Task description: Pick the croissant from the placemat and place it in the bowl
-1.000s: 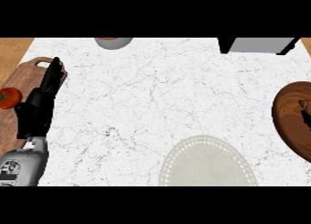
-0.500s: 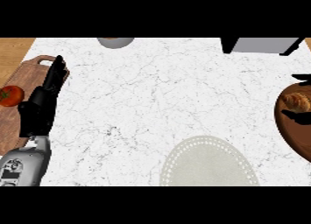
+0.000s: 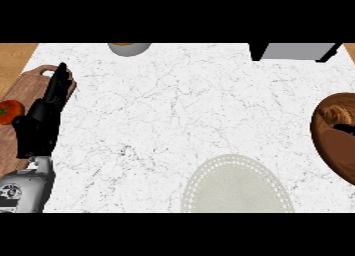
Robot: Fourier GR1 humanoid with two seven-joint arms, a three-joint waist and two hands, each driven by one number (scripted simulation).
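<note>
The croissant (image 3: 333, 115) lies inside the brown wooden bowl (image 3: 335, 155) at the right edge of the head view. The pale round placemat (image 3: 235, 186) near the front edge has nothing on it. My right hand (image 3: 352, 129) shows only as small dark parts at the right edge; one part sits just beside the croissant and another higher up, near the bowl's far rim. Whether it holds the croissant is hidden. My left hand (image 3: 40, 125) rests open at the left, fingers pointing up over the cutting board.
A wooden cutting board (image 3: 3, 150) with a red tomato (image 3: 8, 111) lies at the left edge. A grey bowl (image 3: 128, 48) stands at the back and a grey box (image 3: 294, 51) at the back right. White marble counter fills the middle.
The croissant has shifted slightly within the wooden bowl. The dark parts of my right hand have moved around it near the right edge. My left hand has stayed still.
</note>
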